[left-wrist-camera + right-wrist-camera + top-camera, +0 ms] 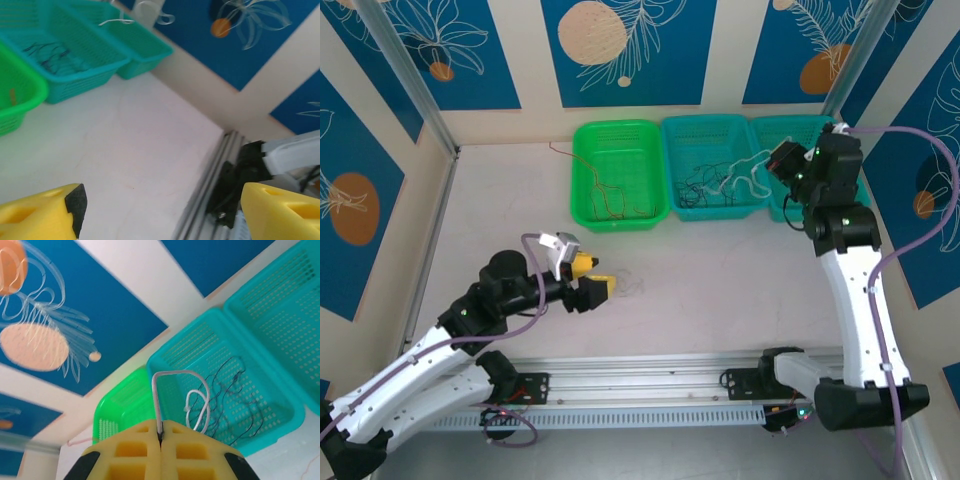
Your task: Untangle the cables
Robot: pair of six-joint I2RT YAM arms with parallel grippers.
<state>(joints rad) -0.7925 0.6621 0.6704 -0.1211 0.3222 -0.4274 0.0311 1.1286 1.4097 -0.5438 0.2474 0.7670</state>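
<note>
A: Biggest things first. How does it all lie?

B: The desk carries three baskets in a row along its far edge: a green basket on the left, a teal middle basket, and a teal right basket. The left arm reaches high over the near-left desk. The right arm stands at the right and leans over the baskets.

A: And the jaws?

B: The left jaws gape wide with nothing between them, well apart from the baskets. The right jaws are pressed tight together, pinching one end of the white cable.

A: Where are the cables?

B: The red cables lie in the green basket, with one strand trailing over its far-left rim. The black cables lie in the middle basket. The white cable rises from the right jaws, arches over and hangs in a loop above the black ones. Whether it touches them cannot be told.

A: So what does the next move turn on?

B: The white cable's length runs left and nearward from the right jaws, across the middle basket. The right basket lies just to the right of that. The right arm is far the nearer, and it already holds the end. It probably needs to lift the loop clear of the black cables before carrying it right, since the loop could snag one and drag it along.
</note>
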